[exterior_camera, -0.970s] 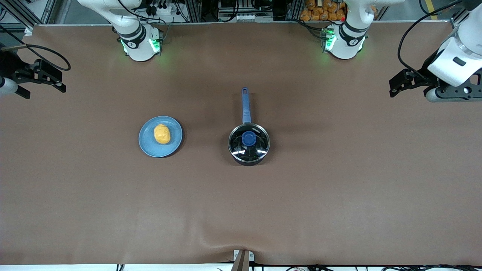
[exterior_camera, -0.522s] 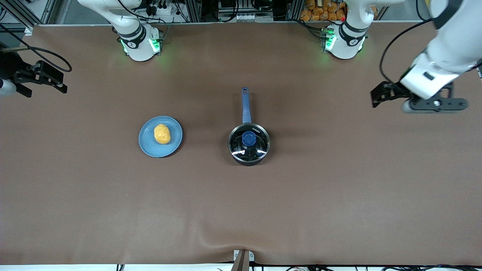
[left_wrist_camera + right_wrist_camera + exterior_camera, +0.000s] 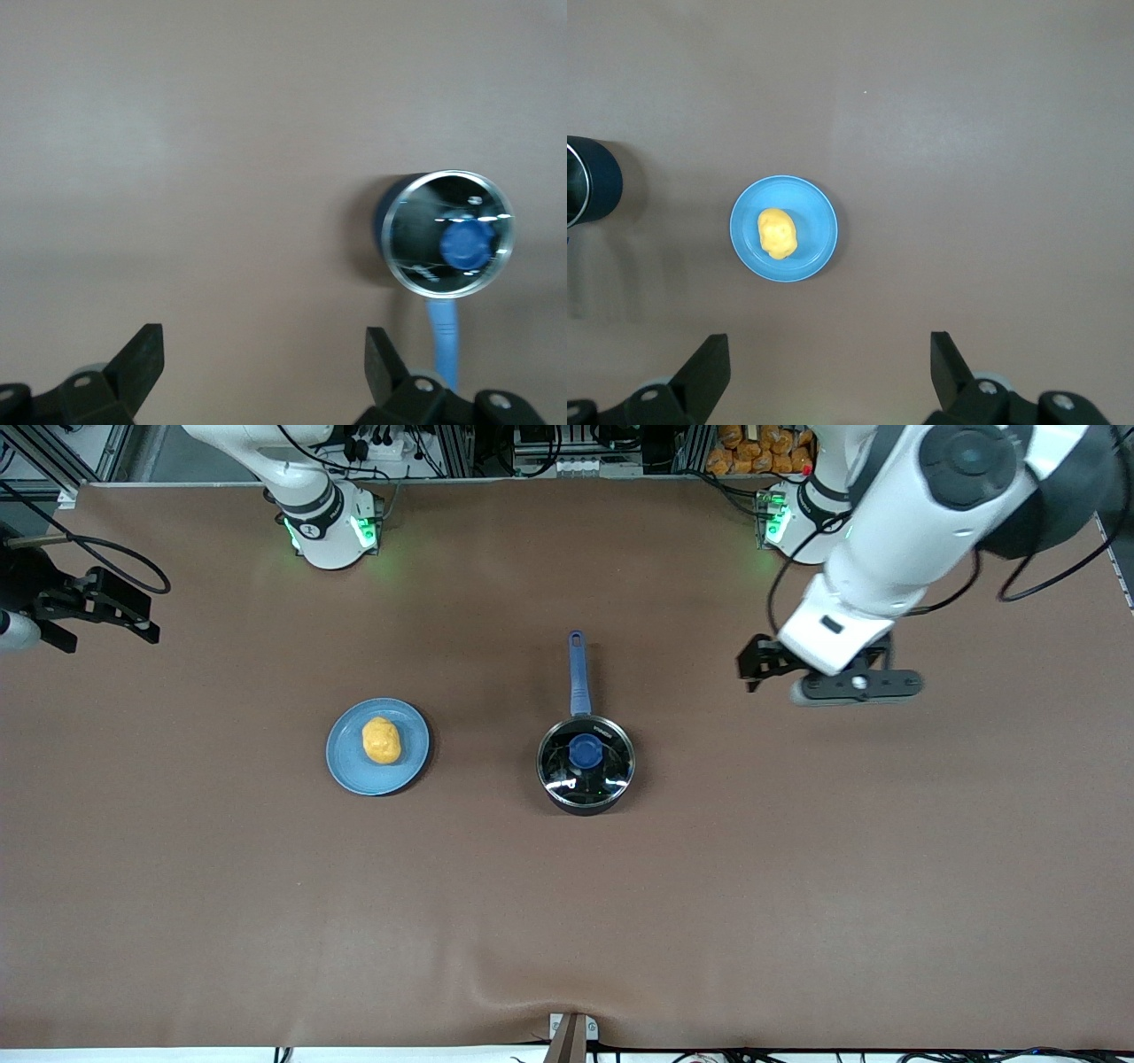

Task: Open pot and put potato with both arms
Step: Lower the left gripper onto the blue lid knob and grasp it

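The black pot (image 3: 586,779) stands mid-table with its glass lid (image 3: 567,772) and blue knob (image 3: 585,750) on, blue handle (image 3: 578,673) pointing toward the robots' bases. The yellow potato (image 3: 381,740) lies on a blue plate (image 3: 350,766), beside the pot toward the right arm's end. My left gripper (image 3: 751,670) is open and empty over bare table, toward the left arm's end from the pot. The left wrist view shows its gripper (image 3: 264,354) apart from the pot (image 3: 416,232). My right gripper (image 3: 146,620) is open and empty at the right arm's end. The right wrist view shows its gripper (image 3: 828,354), the potato (image 3: 778,232) and the plate (image 3: 819,221).
Brown mat covers the table (image 3: 567,921). The two arm bases (image 3: 330,527) stand along the edge farthest from the front camera. A small clamp (image 3: 571,1032) sits at the edge nearest the front camera. The pot's edge (image 3: 589,190) shows in the right wrist view.
My left arm has swung in from the table's end toward the pot, gripper still open. The right gripper has barely shifted. Pot, lid, potato and plate have not moved.
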Robot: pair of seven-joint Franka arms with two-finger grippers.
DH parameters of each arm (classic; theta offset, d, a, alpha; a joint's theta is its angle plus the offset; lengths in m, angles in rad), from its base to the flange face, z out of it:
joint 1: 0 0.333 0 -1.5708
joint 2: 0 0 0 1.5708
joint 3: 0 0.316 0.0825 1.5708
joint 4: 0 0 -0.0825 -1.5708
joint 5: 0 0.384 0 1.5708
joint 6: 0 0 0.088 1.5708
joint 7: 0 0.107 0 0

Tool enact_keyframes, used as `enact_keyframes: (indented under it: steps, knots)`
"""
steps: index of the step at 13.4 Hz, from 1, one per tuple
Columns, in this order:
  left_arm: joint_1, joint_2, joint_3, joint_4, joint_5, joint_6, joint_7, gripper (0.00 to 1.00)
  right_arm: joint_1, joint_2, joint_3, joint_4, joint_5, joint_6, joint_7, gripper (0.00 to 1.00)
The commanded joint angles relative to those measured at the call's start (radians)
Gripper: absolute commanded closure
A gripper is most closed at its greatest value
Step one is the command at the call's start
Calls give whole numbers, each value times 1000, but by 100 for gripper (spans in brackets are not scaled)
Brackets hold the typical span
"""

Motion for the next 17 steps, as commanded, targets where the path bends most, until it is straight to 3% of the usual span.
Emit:
enact_keyframes:
  steps: [1,3,9,13,17]
  knots:
    - [-63,110,-12,66,4,66,-79,0,-12,-3,10,0,14,-6,16,0]
    - [-130,177,-11,75,71,134,-136,0,-10,-3,10,0,16,-6,16,0]
    - [-278,412,-4,255,197,163,-386,0,8,-3,11,0,16,-8,16,0]
    - [-327,492,-1,258,240,269,-391,0,7,-3,11,0,16,-8,16,0]
    - [-342,539,-2,253,346,284,-391,2,7,-3,11,0,17,-8,16,0]
